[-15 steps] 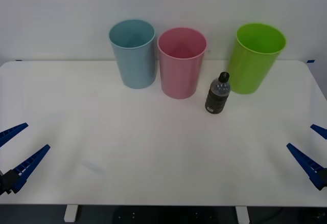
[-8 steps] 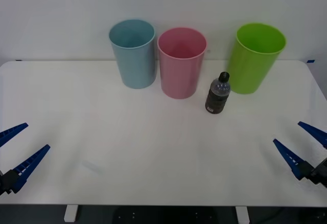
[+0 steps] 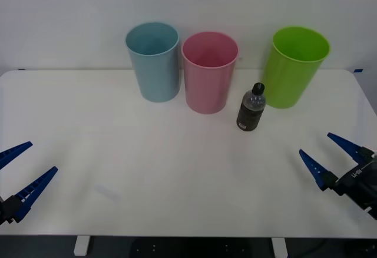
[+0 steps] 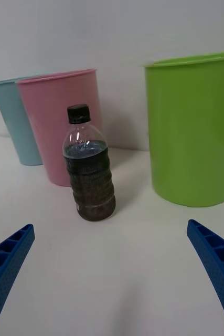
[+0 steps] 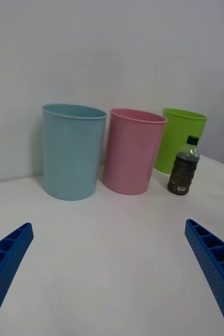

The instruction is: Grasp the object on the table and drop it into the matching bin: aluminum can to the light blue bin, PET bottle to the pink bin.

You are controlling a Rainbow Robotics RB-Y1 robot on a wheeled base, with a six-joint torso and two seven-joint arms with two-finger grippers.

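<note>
A small PET bottle (image 3: 251, 109) with a dark brown body, clear shoulder and black cap stands upright on the white table (image 3: 165, 169), between the pink bin (image 3: 209, 72) and a lime green bin (image 3: 294, 66). The light blue bin (image 3: 154, 61) stands left of the pink one. My right gripper (image 3: 330, 156) is open above the table's right side, well short of the bottle, facing it; the right wrist view has the bottle (image 4: 89, 165) ahead between the open fingers (image 4: 214, 262). My left gripper (image 3: 19, 172) hangs open at the near left edge.
The three bins stand in a row along the table's far edge against a white wall. In the left wrist view the light blue bin (image 5: 73, 150), pink bin (image 5: 134, 150), green bin (image 5: 181, 137) and bottle (image 5: 184, 166) stand far ahead.
My right gripper has moved in from the right edge, leftward and forward over the table toward the bottle. The left gripper and the bottle have not moved.
</note>
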